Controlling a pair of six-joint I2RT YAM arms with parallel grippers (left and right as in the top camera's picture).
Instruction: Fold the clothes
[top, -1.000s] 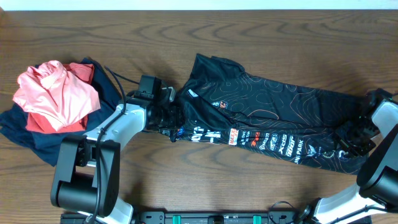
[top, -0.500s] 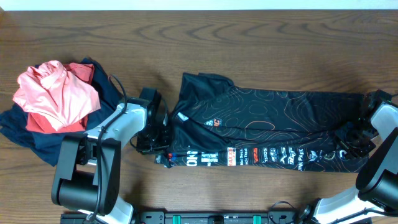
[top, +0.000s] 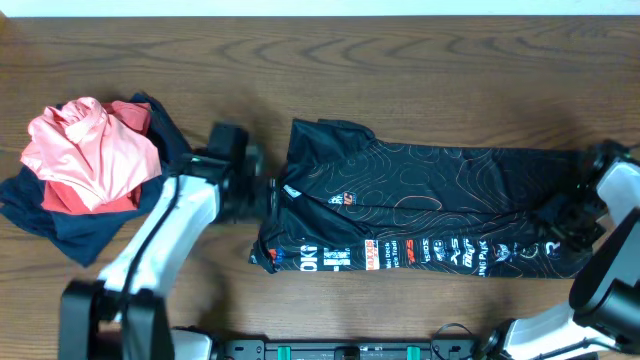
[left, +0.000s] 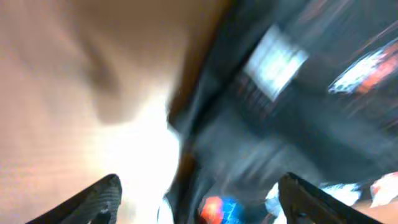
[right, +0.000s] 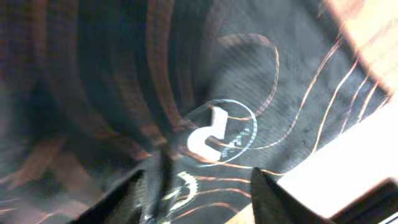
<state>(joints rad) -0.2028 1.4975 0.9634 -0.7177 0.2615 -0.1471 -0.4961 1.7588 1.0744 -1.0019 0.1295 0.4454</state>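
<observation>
The black jersey with orange contour lines and white lettering lies flat as a long folded band across the table's middle, logos along its front edge. My left gripper is open, just off the jersey's left end. In the blurred left wrist view its fingers are wide apart over the jersey's edge and hold nothing. My right gripper is over the jersey's right end. In the right wrist view its fingers are apart above flat fabric.
A pile of salmon-pink and red garments on a navy garment sits at the left, close behind the left arm. Brown wooden table surrounds the jersey. A wide band of bare table runs just below the jersey.
The jersey's left end was drawn left and forward and laid flat. My left gripper let go of it and pulled back to the left. The right gripper barely moved.
</observation>
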